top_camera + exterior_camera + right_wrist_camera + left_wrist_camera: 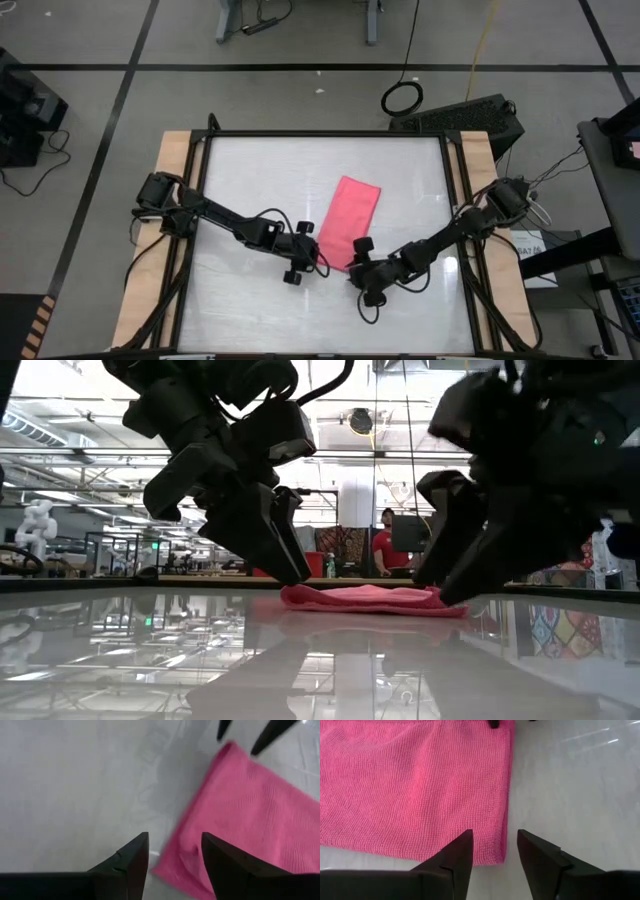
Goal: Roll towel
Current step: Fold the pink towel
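We see the pink towel (pixel 351 221) lying flat on the glossy white table (pixel 260 180), folded into a long narrow strip that runs at a slant from the middle of the table toward its near edge. Both arms reach in to the strip's near short end. Our left gripper (pixel 318 256) sits at the left corner of that end; in the left wrist view its two dark fingers (pixel 455 865) stand a little apart, straddling the corner of the towel (pixel 415 785) with cloth showing between them, and nothing is pinched. Our right gripper (pixel 355 258) sits at the other corner of the same end; in the right wrist view its fingers (pixel 132 862) are also parted, with the towel's (pixel 245 815) edge in the gap and bare table beside it. The left gripper's fingertips show at the far corner in that view. In the low view the towel (pixel 370 598) lies low between the two grippers, whose tips come down to it on either side. A person in a red shirt (pixel 385 548) stands in the room far behind the table.
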